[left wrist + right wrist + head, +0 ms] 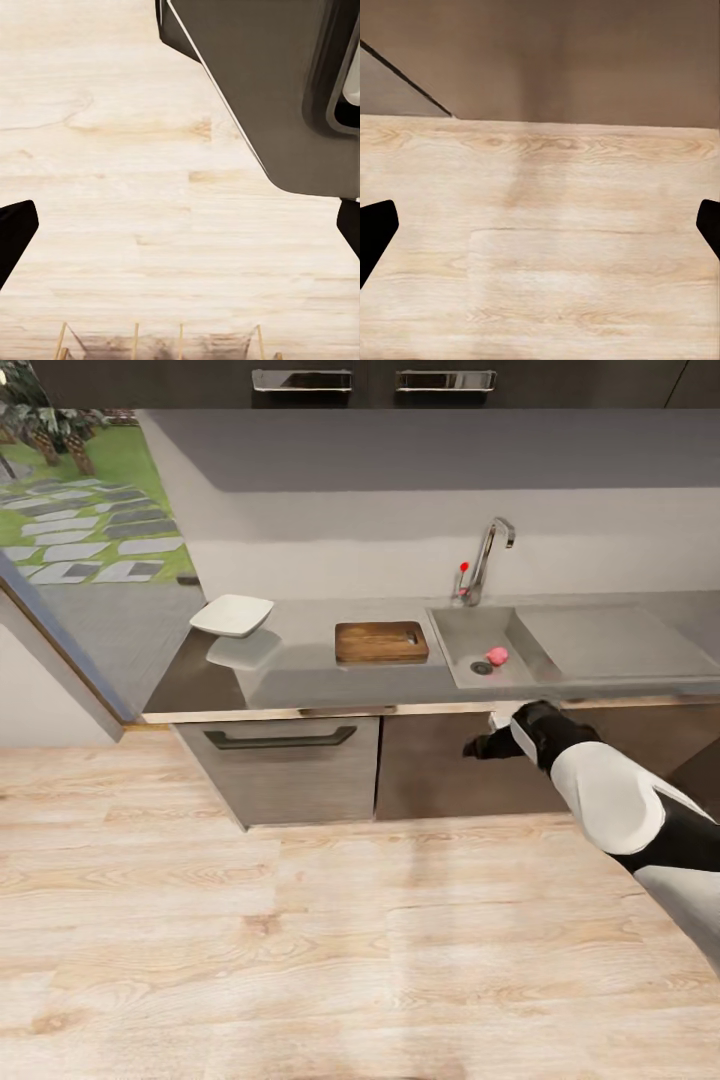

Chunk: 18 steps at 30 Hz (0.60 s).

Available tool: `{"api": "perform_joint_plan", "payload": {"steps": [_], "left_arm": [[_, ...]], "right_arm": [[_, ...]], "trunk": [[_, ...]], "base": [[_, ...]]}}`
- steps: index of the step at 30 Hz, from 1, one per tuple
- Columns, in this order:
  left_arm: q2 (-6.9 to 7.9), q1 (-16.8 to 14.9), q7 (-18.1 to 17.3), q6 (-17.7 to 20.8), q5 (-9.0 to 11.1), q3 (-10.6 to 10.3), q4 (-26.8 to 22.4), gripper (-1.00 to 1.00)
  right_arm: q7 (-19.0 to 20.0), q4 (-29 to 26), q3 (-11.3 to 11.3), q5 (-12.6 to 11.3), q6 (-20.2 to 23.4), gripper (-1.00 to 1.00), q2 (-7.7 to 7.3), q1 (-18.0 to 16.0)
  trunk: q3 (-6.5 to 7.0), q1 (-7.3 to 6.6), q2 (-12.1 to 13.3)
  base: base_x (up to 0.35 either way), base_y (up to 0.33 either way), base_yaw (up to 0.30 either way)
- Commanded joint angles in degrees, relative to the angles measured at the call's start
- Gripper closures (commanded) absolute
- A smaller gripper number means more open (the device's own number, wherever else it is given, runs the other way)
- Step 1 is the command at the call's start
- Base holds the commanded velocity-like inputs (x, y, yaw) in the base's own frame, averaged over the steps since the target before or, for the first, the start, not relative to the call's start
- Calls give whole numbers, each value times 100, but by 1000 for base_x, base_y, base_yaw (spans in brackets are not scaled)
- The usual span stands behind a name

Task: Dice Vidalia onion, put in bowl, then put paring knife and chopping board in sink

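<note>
The robot stands back from the countertop [300, 685], both grippers empty with fingers apart, because the Vidalia onion [497, 655] lies in the sink [470, 630], out of reach

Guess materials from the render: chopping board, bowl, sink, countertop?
Chopping board: looks like wood, brown with a grain-like tone, matte.
Bowl: plain white and smooth, probably ceramic, though plastic can't be excluded.
Sink: grey brushed-looking metal, likely steel, matching its flat drainboard.
Countertop: dark grey glossy slab; the bowl's mirror image shows in it. Polished stone or laminate, unclear.
</note>
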Motion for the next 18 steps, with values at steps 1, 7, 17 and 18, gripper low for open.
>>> {"api": "perform_joint_plan", "payload": {"steps": [1,7,17,18], "left_arm": [[0,-3,15,-34,-3,-4,12,-100],[-2,-3,15,-34,-8,0,11,-100],[-12,-3,15,-34,-12,0,9,-100],[-13,-3,15,-34,-12,0,8,-100]], "right_arm": [[9,73,-29,61,-257,-100,-2,176],[-50,310,-24,59,-1635,-100,3,1304],[-67,371,-24,55,-3399,-100,5,3357],[-67,372,-23,54,-3537,-100,9,3498]], "trunk": [[-7,3,-10],[-7,3,-10],[-7,3,-10],[-7,3,-10]], "base": [[0,0,0],[0,0,0],[0,0,0],[0,0,0]]}}
